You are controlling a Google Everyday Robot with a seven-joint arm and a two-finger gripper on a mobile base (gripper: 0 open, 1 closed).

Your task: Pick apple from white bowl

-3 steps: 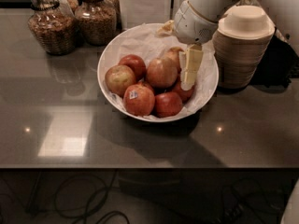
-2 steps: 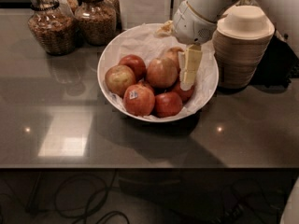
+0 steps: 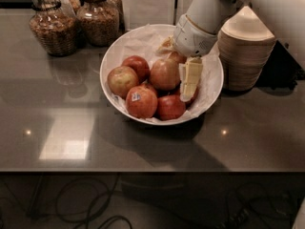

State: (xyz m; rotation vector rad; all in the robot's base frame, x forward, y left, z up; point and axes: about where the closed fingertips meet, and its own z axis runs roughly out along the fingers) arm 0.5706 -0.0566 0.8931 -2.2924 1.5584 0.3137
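The white bowl [image 3: 116,49], lined with crumpled white paper, stands on the dark counter and holds several apples. The apple [image 3: 163,74], large and dull red-orange with yellowish patches, lies in the middle of the bowl. My gripper [image 3: 179,62] reaches down into the bowl from the upper right, right beside this apple. It is open. One cream finger [image 3: 190,78] hangs at the apple's right side and the other finger [image 3: 167,45] shows behind it. A red apple with a sticker [image 3: 141,101] lies at the front, and a yellow-green and red apple [image 3: 122,80] at the left.
A stack of beige paper bowls [image 3: 245,51] stands close to the right of the bowl, under my arm. Two glass jars [image 3: 51,27] [image 3: 98,17] with dry food stand at the back left. The counter's front edge runs below the bowl.
My gripper has moved down a little and slightly left, deeper into the bowl beside the large apple. The apples have not moved.
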